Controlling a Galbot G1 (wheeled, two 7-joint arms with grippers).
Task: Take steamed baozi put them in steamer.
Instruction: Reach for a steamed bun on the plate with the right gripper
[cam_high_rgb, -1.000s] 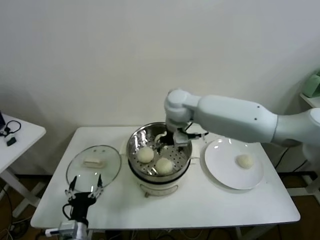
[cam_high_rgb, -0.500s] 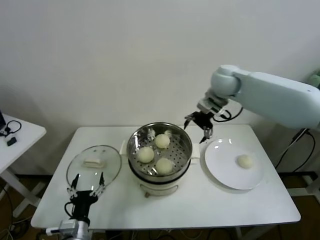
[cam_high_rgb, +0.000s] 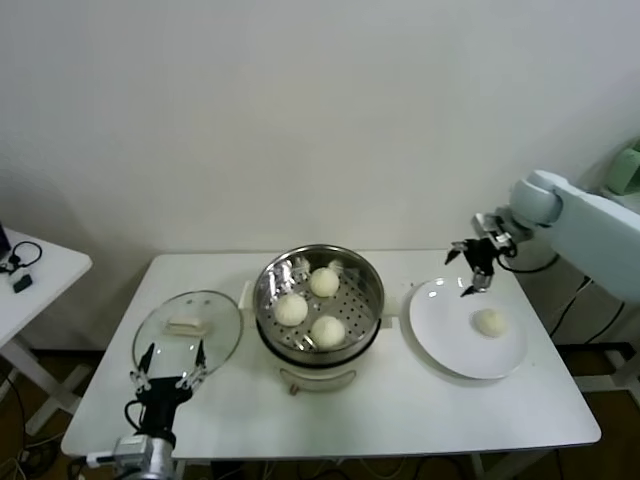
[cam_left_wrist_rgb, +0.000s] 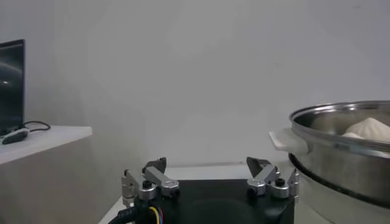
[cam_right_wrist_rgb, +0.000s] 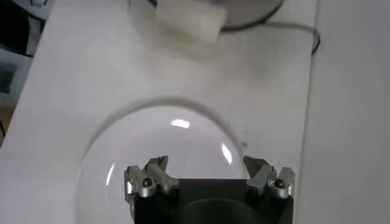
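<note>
Reviewing the head view, I count 3 steamed baozi (cam_high_rgb: 313, 307) on the perforated tray of the steamer (cam_high_rgb: 320, 345), which stands mid-table between a glass lid (cam_high_rgb: 187, 329) and a white plate (cam_high_rgb: 467, 328). 1 bun (cam_high_rgb: 489, 321) lies alone on the plate, toward its far right side.

My right gripper (cam_high_rgb: 470, 268) hangs above the plate's far rim, up and to the left of that bun and apart from it. Its jaws stand wide apart and hold nothing; the right wrist view confirms both fingers (cam_right_wrist_rgb: 148, 178) spread over bare plate, with the bun outside that frame. My left gripper (cam_high_rgb: 168, 372) is parked well above the table's near left edge beside the lid, jaws likewise spread and empty.

Judged status: 3 of 4 placed, 1 pick outstanding.

Risks I note:
1. Descending from the present offset would land the fingers on bare plate, or clip the bun's side and roll it on the smooth glaze.
2. Closing too hard would dent soft dough.
3. On transfer, a low carry could strike the steamer rim or drop onto the 3 seated buns.
</note>
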